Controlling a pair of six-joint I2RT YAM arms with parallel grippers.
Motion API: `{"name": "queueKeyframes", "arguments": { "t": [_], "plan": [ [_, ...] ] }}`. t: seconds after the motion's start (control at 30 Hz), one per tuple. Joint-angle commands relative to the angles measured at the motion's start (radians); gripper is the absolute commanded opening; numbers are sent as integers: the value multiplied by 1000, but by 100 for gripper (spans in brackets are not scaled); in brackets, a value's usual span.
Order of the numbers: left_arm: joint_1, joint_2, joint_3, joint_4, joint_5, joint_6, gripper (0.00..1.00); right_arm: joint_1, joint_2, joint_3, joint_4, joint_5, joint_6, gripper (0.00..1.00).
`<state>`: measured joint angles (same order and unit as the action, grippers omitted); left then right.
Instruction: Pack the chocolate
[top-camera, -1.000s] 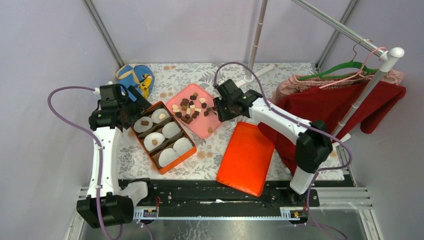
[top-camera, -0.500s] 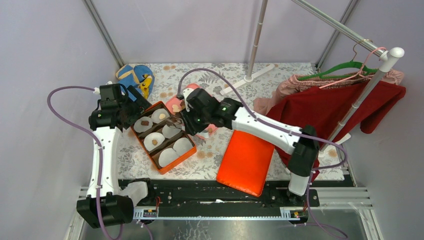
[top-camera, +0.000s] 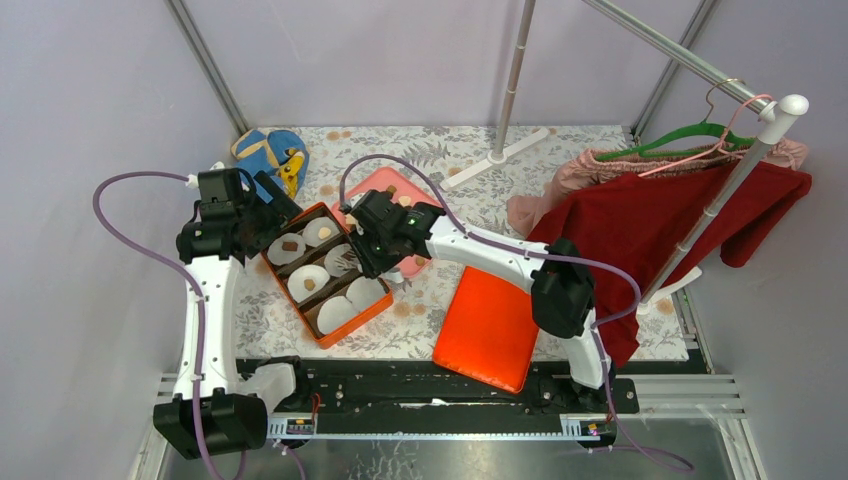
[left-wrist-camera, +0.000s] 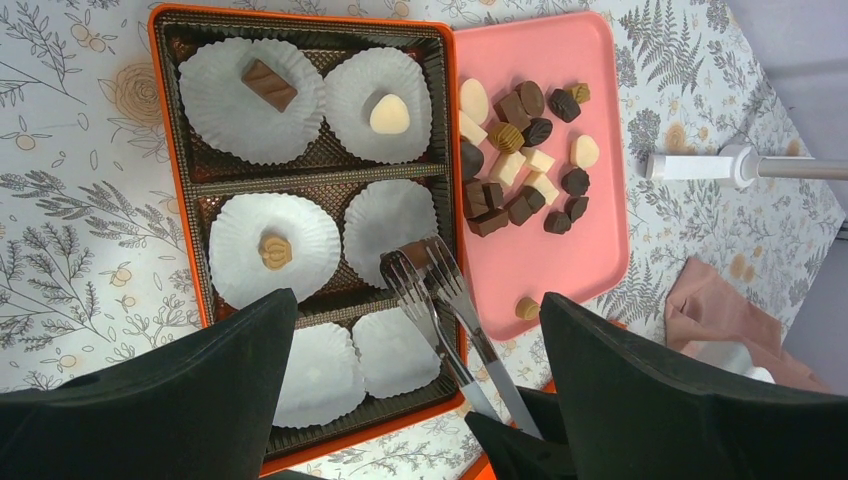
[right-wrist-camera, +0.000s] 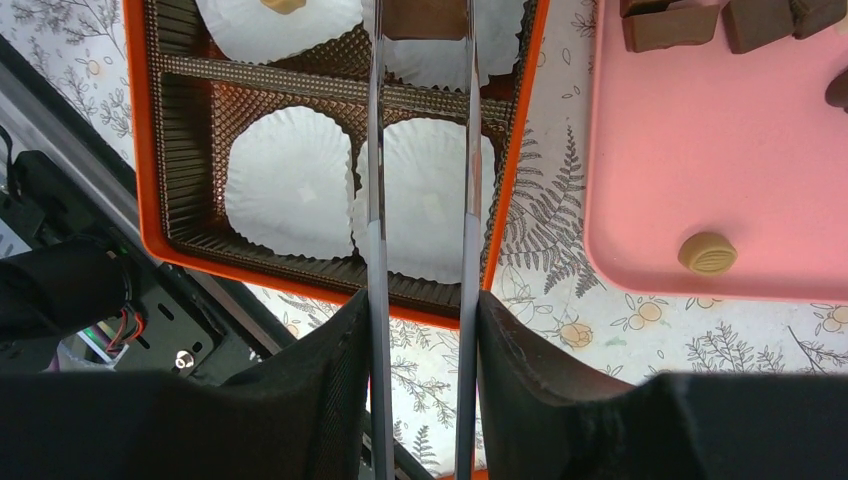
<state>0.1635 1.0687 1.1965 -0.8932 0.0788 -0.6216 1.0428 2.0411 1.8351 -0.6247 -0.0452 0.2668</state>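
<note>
The right gripper (right-wrist-camera: 420, 330) is clamped on a pair of metal tongs (right-wrist-camera: 372, 150). The tong tips pinch one brown piece of chocolate (left-wrist-camera: 415, 255) over the right-hand paper cup of the middle row (left-wrist-camera: 385, 215) in the orange box (left-wrist-camera: 155, 120). The left gripper (top-camera: 275, 212) hangs above the box with its jaws spread wide, holding nothing.

Three cups at the upper left of the left wrist view each hold a piece. The rest of the chocolate (left-wrist-camera: 520, 150) sits in a cluster on the pink tray (left-wrist-camera: 580, 250) to the right, with one piece apart near the tray's lower edge.

The main risk is probably the release. If the piece drops from too high or off centre, it could hit the divider or bounce out of the light cup. The tong tips could also snag the cup's frilled rim and drag it out of place. With both arms close over the box, a careless retreat might knock them together.
</note>
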Motion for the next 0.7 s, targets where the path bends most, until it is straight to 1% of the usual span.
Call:
{"name": "queueKeyframes", "arguments": {
  "t": [0.0,0.23,0.47,0.6,0.67],
  "plan": [
    [-2,-21,21,13,-22,27,99,2,15,77,14,14,7,42],
    [-2,-24,19,13,-27,34,99,1,20,85,5,17,8,49],
    [-2,-24,24,13,-18,30,99,1,5,90,1,21,5,48],
    [-2,-27,34,11,-20,29,99,2,-67,90,6,52,-4,48],
    [-2,-30,37,9,-23,24,99,0,-128,76,23,133,-19,48]
  ]
}}
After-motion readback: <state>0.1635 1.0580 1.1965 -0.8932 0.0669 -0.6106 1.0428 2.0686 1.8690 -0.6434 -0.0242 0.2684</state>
